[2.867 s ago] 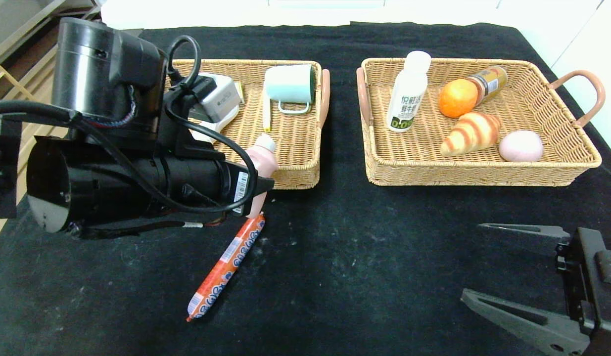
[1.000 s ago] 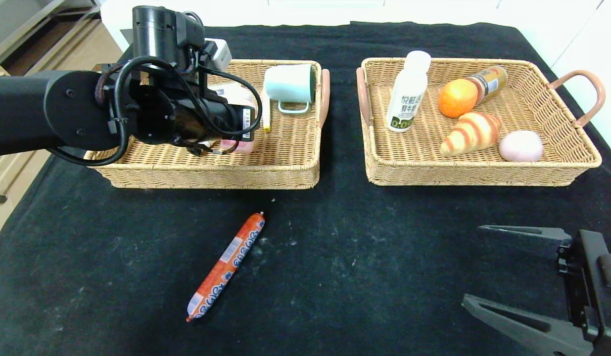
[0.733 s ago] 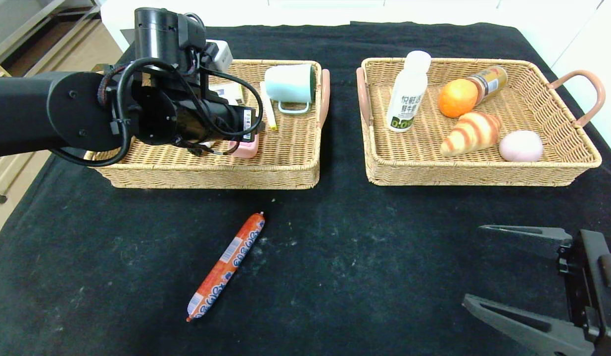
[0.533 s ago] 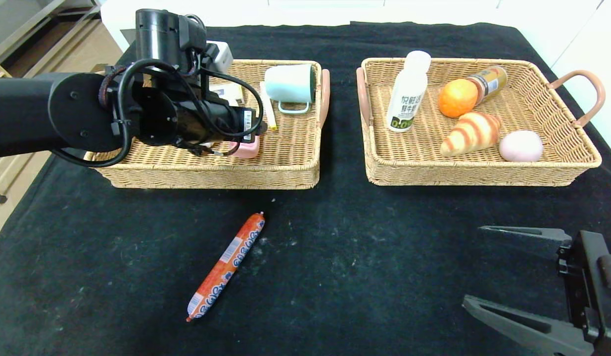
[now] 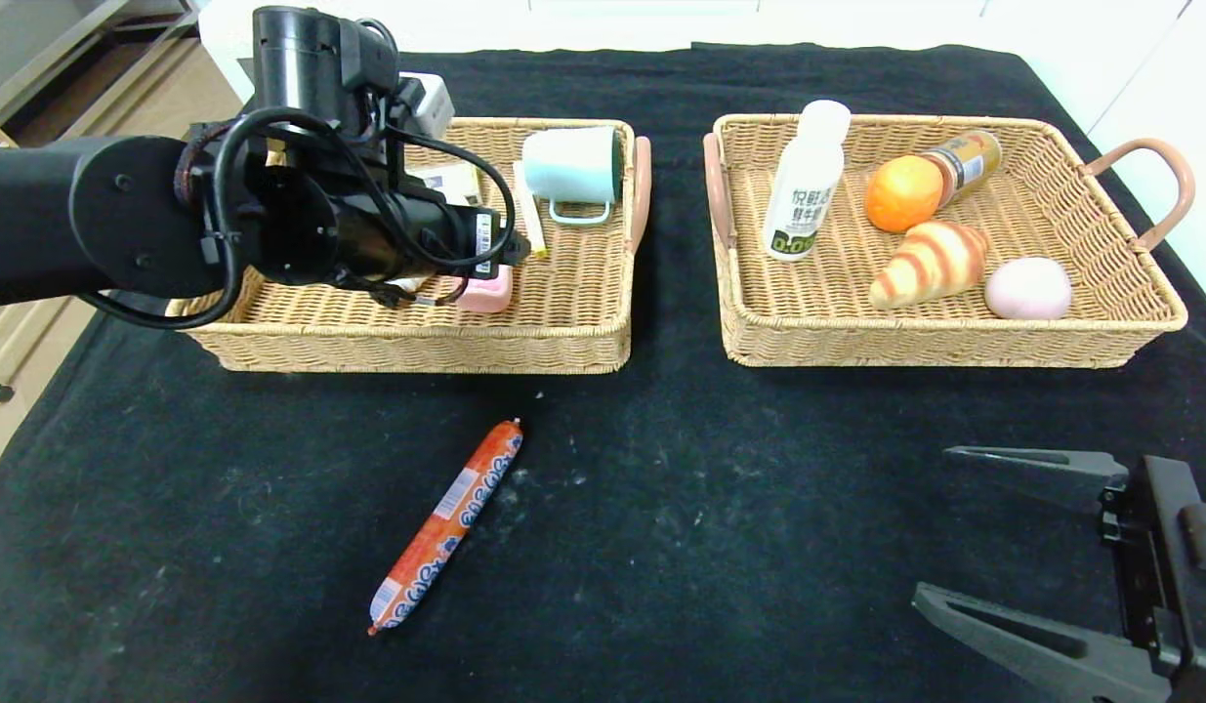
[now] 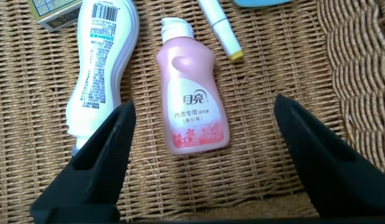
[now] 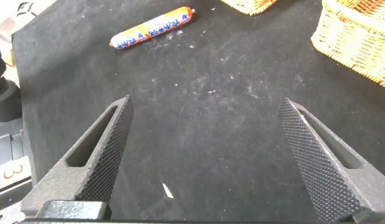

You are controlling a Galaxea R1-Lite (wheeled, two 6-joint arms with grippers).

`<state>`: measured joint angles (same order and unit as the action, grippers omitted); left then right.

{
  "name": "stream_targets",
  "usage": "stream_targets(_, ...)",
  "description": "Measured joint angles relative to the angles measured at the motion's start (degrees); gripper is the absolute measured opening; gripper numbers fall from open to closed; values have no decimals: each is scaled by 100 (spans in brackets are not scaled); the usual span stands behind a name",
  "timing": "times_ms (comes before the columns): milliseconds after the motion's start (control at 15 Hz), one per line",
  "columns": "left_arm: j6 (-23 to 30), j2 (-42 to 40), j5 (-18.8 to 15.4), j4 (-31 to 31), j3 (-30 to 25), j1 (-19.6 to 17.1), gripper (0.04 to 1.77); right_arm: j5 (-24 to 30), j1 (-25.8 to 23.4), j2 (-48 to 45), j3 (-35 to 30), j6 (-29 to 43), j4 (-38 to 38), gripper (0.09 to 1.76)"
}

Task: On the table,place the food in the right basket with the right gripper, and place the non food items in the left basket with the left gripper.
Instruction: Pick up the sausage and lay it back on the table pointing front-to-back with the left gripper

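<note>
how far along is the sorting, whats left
Nearly done. The right basket already holds the milk bottle, orange, croissant and more. The left gripper hangs open over the left basket, the pink bottle lying free beneath it. Left: the sausage on the table, for the open right gripper.

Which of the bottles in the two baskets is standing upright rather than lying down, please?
The white milk bottle in the right basket. The pink detergent bottle and the white bottle beside it lie flat in the left basket.

Open right claw [image 7: 205, 155], sausage [image 7: 153, 28] on table [image 7: 230, 93]
</note>
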<state>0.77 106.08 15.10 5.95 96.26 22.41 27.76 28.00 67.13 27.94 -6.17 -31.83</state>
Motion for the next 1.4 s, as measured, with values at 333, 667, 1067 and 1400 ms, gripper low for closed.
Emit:
stream_targets(333, -72, -357, -37, 177, -221, 13, 166, 2, 0, 15, 0, -5, 5, 171)
stream_targets(667, -363, -934, -80, 857, -756, 193, 169, -6, 60, 30, -16, -30, 5, 171)
stream_targets(1067, -486, -1562, -80, 1869, -1512, 640, 170, -6, 71, 37, -33, -37, 9, 171)
stream_targets(1400, -460, -1677, -76, 2149, -2322, 870, 170, -28, 157, 48, -50, -35, 11, 171)
